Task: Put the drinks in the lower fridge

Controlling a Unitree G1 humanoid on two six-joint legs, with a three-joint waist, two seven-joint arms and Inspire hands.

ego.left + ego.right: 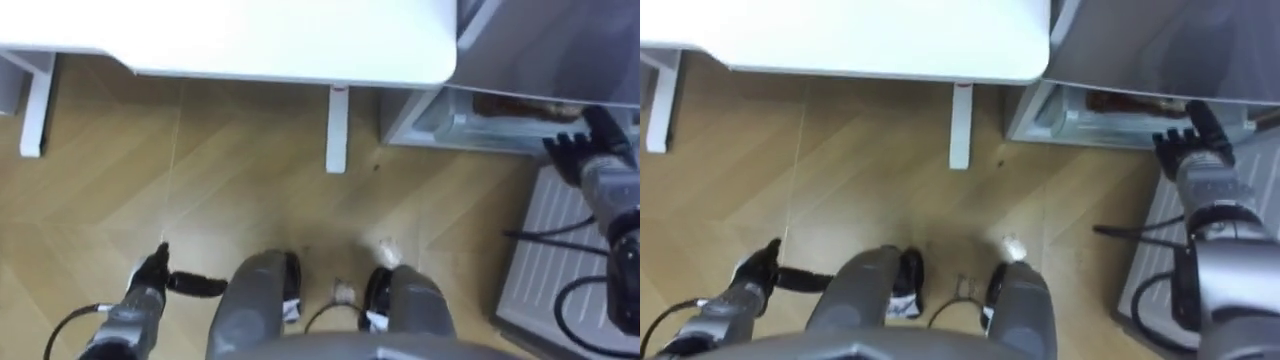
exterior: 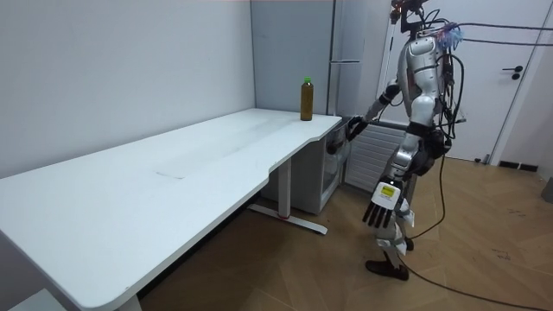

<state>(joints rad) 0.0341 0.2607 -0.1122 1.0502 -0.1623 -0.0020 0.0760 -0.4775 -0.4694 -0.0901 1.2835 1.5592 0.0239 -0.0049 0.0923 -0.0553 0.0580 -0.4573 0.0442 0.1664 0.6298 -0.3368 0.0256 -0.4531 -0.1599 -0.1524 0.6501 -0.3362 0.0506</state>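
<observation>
Robot stands at the end of the white table (image 1: 250, 40), with the tall grey fridge (image 2: 298, 52) just to its right. The lower compartment (image 1: 455, 115) stands open. Its door (image 1: 555, 250) juts out toward the robot, ribbed inner face showing. Something brownish lies on a shelf inside, too unclear to name.

Right hand (image 1: 585, 152): raised forward at the near edge of the open compartment, above the door. Fingers straight and slightly spread, nothing in them. Cannot tell whether it touches the door. Judgement: it sits there to manage the door so the compartment is clear for loading.

Left hand (image 1: 150, 278): low beside the left leg, fingers straight and relaxed, empty. Idle, likely kept down for balance.

Drink: one bottle (image 2: 306, 98), upright on the table corner nearest the fridge, well apart from both hands. Slim round body, amber-brown liquid up to near the neck, yellow-green cap on. It looks sealed and rigid enough for a wrap-around hold.

Judgement: the bottle stands on the corner closest to the compartment, so the carry is short. Compartment open, pick-up not yet begun.
</observation>
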